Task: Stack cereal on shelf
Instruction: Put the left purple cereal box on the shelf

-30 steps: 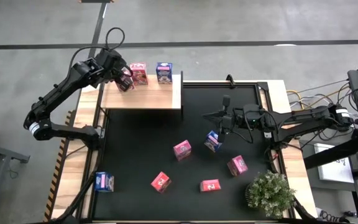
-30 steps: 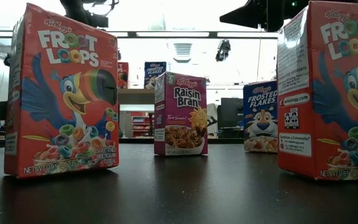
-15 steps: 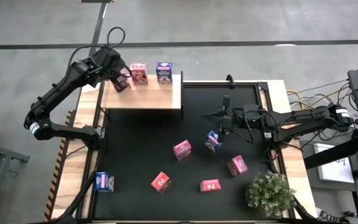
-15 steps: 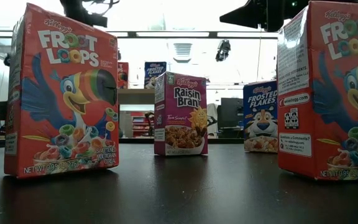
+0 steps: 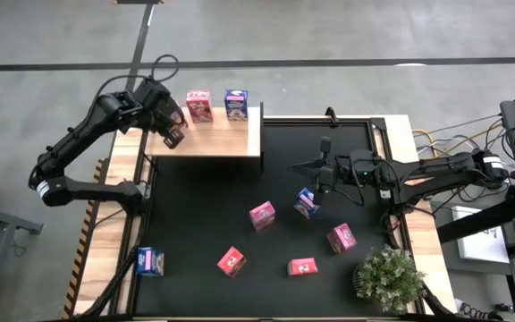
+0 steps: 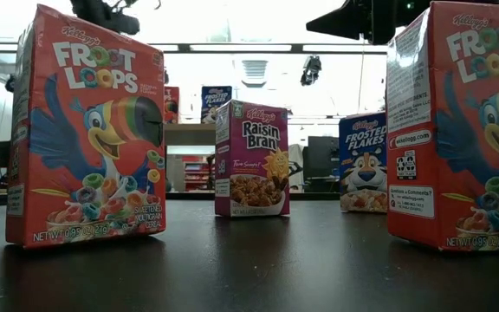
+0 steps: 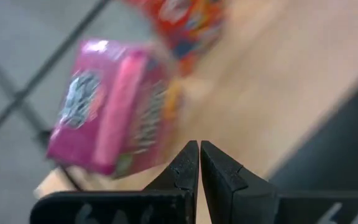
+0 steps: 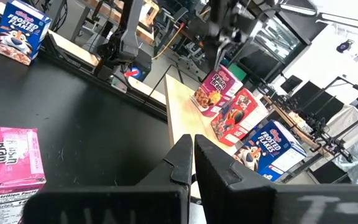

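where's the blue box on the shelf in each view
High view: blue box at the shelf's far edge, right of the red one.
Low view: far back, above the purple box.
Left wrist view: not in it.
Right wrist view: lower right, end of the row.
Shared landmark: the pale wooden shelf.

The left gripper (image 5: pixel 173 136), fingers pressed together and empty, has drawn back from the row of small cardboard cereal boxes on the pale wooden shelf (image 5: pixel 213 139). It now hangs over the shelf's near left part, clear of the pink box (image 5: pixel 198 105) it was beside a second ago.
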`<control>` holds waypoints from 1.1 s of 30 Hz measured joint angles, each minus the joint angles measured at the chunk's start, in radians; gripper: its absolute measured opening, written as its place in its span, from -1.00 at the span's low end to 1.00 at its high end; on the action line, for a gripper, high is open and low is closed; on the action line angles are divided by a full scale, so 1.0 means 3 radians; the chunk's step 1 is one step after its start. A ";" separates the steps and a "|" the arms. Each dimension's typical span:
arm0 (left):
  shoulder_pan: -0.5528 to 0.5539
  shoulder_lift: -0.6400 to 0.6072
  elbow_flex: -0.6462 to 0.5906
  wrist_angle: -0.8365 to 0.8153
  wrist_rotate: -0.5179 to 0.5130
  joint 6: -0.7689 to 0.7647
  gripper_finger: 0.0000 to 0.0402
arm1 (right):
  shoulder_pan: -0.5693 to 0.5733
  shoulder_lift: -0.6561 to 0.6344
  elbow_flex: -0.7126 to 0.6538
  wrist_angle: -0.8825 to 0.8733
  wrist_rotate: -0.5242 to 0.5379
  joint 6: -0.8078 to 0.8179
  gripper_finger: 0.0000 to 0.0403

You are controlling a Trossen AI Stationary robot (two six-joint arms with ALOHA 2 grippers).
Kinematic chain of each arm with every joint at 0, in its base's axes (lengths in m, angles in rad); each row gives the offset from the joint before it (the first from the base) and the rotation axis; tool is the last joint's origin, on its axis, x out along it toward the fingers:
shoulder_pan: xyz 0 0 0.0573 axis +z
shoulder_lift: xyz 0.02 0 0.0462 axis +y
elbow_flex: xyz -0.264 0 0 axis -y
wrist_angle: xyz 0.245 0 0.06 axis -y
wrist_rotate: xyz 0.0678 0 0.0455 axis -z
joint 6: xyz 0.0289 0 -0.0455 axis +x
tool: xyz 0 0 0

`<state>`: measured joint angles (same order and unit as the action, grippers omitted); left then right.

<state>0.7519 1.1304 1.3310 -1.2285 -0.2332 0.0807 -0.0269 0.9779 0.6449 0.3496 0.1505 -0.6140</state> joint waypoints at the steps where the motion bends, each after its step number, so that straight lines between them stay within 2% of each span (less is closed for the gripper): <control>1: 0.0003 -0.0017 -0.0088 0.0038 -0.0150 -0.0002 -1.00 | 0.0000 0.0000 0.0000 0.0000 -0.0001 0.0000 -0.96; 5: 0.0002 -0.0045 -0.0347 0.0213 -0.0724 0.0013 -1.00 | 0.0001 0.0000 0.0000 0.0000 0.0000 -0.0005 -0.96; 10: 0.0002 -0.0042 -0.0516 0.0390 -0.1021 0.0029 -1.00 | 0.0000 0.0000 0.0000 0.0000 0.0000 -0.0024 -0.96; 16: 0.0002 -0.0045 -0.0594 0.0456 -0.1026 0.0028 -1.00 | 0.0001 0.0000 0.0001 0.0000 0.0000 -0.0024 -0.96; 22: -0.0001 -0.0051 -0.0609 0.0493 -0.0645 -0.0146 -1.00 | 0.0000 0.0000 0.0000 0.0000 0.0000 -0.0024 -0.96; 33: 0.0002 -0.0051 -0.0723 0.0904 -0.0659 -0.0217 -1.00 | 0.0001 0.0000 0.0000 -0.0001 0.0023 -0.0025 -0.96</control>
<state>0.7525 1.1152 1.1141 -0.9573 -0.4310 0.0156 -0.0267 0.9779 0.6450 0.3492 0.1574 -0.6215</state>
